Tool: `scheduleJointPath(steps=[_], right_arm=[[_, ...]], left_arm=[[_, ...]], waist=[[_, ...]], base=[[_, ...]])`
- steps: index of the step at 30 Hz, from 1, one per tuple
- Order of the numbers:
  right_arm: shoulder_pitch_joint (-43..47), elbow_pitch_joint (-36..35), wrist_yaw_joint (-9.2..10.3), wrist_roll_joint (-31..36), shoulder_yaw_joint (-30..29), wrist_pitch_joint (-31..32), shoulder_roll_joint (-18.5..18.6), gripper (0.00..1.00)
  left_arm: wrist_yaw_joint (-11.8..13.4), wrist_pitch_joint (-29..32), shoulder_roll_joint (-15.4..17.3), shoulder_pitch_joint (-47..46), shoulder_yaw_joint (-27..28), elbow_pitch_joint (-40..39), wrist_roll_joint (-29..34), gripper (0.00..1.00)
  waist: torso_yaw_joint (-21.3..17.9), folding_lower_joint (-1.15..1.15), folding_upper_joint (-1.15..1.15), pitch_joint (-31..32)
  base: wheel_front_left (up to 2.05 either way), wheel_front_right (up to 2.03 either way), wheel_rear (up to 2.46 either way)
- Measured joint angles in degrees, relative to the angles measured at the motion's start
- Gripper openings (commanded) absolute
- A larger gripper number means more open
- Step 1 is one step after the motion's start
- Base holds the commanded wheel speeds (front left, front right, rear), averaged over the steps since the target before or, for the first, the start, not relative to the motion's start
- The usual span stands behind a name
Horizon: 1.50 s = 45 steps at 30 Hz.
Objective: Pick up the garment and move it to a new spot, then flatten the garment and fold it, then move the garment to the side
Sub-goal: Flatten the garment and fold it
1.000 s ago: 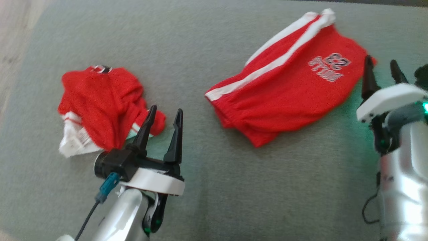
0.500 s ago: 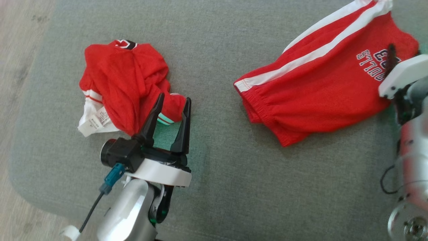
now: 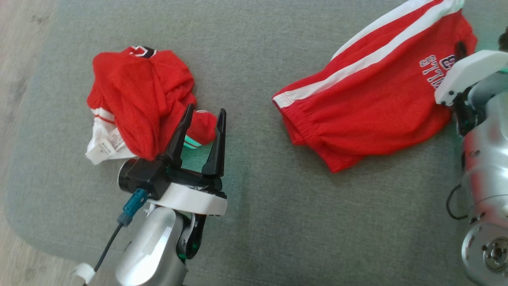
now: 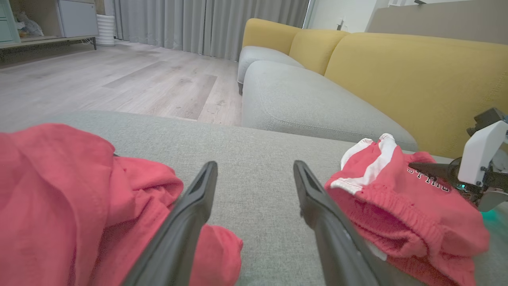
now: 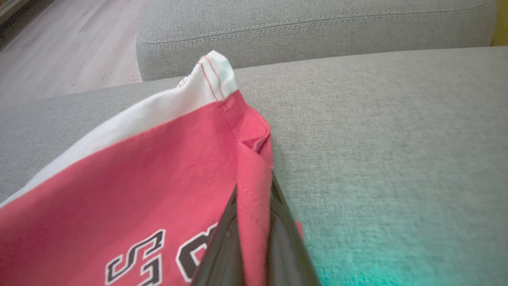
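The garment, red shorts point(image 3: 369, 103) with white side stripes and lettering, lies spread on the grey cushion at the right. My right gripper point(image 3: 460, 49) is at its right edge. The right wrist view shows this gripper point(image 5: 254, 190) shut on a pinched fold of the shorts point(image 5: 139, 178) beside the lettering. A second red garment point(image 3: 135, 99), crumpled, with white trim and a label, lies at the left. My left gripper point(image 3: 206, 110) stands open just right of it, its left finger against the cloth, holding nothing. The left wrist view shows its fingers point(image 4: 198, 206) apart over bare cushion.
Both garments rest on a grey sofa cushion point(image 3: 278, 222) whose rounded edge drops to wooden floor point(image 3: 20, 39) at the left and lower left. Another grey seat point(image 4: 301, 103) and yellow backrests point(image 4: 416, 67) lie beyond. Bare cushion separates the two garments.
The head camera has shifted, so the whole picture has moved. My right gripper, open beside the shorts' edge a second ago, has reached over the edge and shut on it. The left gripper stays open.
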<state>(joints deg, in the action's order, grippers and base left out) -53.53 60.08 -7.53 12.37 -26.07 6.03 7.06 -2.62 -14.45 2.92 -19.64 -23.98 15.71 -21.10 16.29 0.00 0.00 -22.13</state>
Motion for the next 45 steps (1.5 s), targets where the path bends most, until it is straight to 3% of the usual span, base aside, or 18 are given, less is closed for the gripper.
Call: scheduleJointPath(steps=[8, 14, 21, 26, 33, 39, 45], right_arm=[[1.0, 2.2, 0.00, -5.2, 1.0, -4.7, -0.4, 0.00], [7.0, -0.7, 0.00, -10.1, 0.9, -8.0, -0.1, 0.00], [17.0, -8.6, 0.00, -15.0, -5.8, -8.5, 0.6, 0.00], [22.0, -15.5, 0.00, -14.8, -12.7, -6.5, 0.0, 0.00], [25.1, -22.1, 0.00, -12.8, -16.8, -4.2, -2.9, 0.00], [25.3, -25.6, 0.00, -13.6, -15.8, -3.5, -4.2, 0.00], [26.9, -27.2, 0.00, -18.7, -9.2, -4.1, -4.4, 0.00]], left_arm=[[0.0, 0.0, -0.1, 0.3, 0.9, 0.3, 0.5, 1.00], [0.0, 0.0, -0.1, 2.1, 1.9, 0.3, 1.0, 1.00], [0.1, 0.0, -0.1, 3.8, 2.2, 0.2, 1.7, 1.00], [0.1, 0.0, -0.1, 4.9, 2.2, 0.2, 1.9, 1.00], [0.4, 0.0, 0.4, 6.9, 2.8, 0.1, 1.9, 1.00], [0.6, 0.3, 1.3, 7.0, 2.8, -0.4, 1.9, 1.00], [0.7, 0.8, 1.3, 7.2, 1.9, -0.3, 1.9, 1.00]], waist=[[-3.2, 0.00, 0.00, 2.9], [-6.4, -0.01, 0.00, 6.1], [-9.6, -0.01, 0.00, 9.3], [-10.7, -0.02, 0.00, 11.0], [-11.3, -0.01, 0.00, 11.5], [-11.3, 0.00, 0.00, 11.9], [-11.1, -0.01, 0.00, 13.9]], base=[[0.00, 0.00, 0.00], [0.00, 0.00, 0.00], [0.00, 0.00, 0.00], [0.00, 0.00, 0.00], [0.00, 0.00, 0.00], [0.00, 0.00, 0.00], [0.00, 0.00, 0.00]])
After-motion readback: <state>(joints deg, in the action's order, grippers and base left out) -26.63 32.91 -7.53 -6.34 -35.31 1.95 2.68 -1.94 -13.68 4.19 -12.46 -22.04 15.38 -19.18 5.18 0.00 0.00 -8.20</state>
